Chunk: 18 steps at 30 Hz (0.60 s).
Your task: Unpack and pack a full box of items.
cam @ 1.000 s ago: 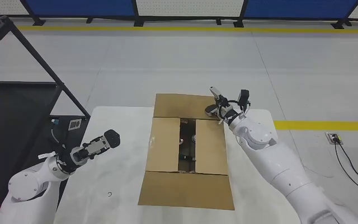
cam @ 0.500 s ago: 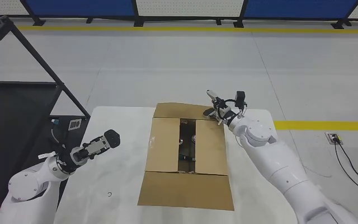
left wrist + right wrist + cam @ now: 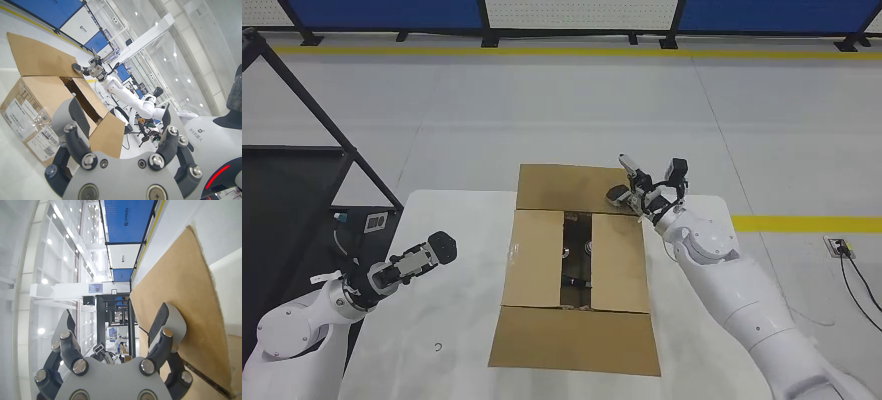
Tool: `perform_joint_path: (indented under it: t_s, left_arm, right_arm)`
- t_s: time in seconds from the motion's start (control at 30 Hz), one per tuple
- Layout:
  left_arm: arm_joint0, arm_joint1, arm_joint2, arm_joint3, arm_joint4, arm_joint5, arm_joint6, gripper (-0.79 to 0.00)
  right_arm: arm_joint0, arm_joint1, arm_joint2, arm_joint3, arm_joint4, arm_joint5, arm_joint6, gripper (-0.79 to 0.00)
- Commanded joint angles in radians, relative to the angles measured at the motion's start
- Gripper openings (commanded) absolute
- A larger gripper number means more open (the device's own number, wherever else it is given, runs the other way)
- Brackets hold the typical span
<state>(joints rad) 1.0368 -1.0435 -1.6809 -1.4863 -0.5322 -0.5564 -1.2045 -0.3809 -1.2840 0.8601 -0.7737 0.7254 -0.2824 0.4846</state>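
- Top view: the box (image 3: 542,260) sits mid-desk (image 3: 442,320). Its far flap (image 3: 567,187) is folded back toward the desk's far edge, and the side flaps (image 3: 617,262) nearly meet over the items (image 3: 577,262), which show dimly in the gap. My right gripper (image 3: 627,185), spread, is at the far flap's right corner. My left gripper (image 3: 442,245), spread and empty, hangs near the desk's left edge. Risk: the narrow gap could snag any reach for the items.
- Left wrist view: nothing steadies the box (image 3: 37,98). Risk: a hard push on the flap could slide it toward the far edge.
- Right wrist view: one finger (image 3: 170,321) lies against the far flap (image 3: 179,285), with nothing pinched. Risk: the finger may slip off the corner, and the unheld flap may spring back.
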Motion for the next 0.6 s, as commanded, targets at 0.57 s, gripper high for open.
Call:
perform_joint_path:
  t_s: [0.57]
  left_arm:
    - [-0.074, 0.012, 0.105, -0.039, 0.097, 0.167, -0.099, 0.000]
  right_arm:
    - [-0.267, 0.092, 0.275, -0.282, 0.122, -0.160, 0.588, 0.000]
